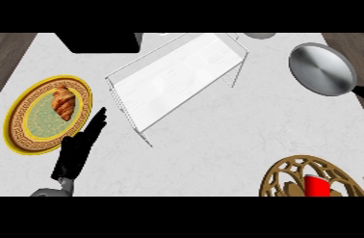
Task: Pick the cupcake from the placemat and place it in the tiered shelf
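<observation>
placemat (284,177) and red object (317,186) cut off below.

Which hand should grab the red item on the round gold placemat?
Probably the right, though unseen: the red item lies on that side; the black left hand rests far across.

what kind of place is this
Probably a kitchen counter: a pale marbled worktop carries a croissant on a gold-rimmed plate, a grey frying pan and a white tiered shelf.
</observation>
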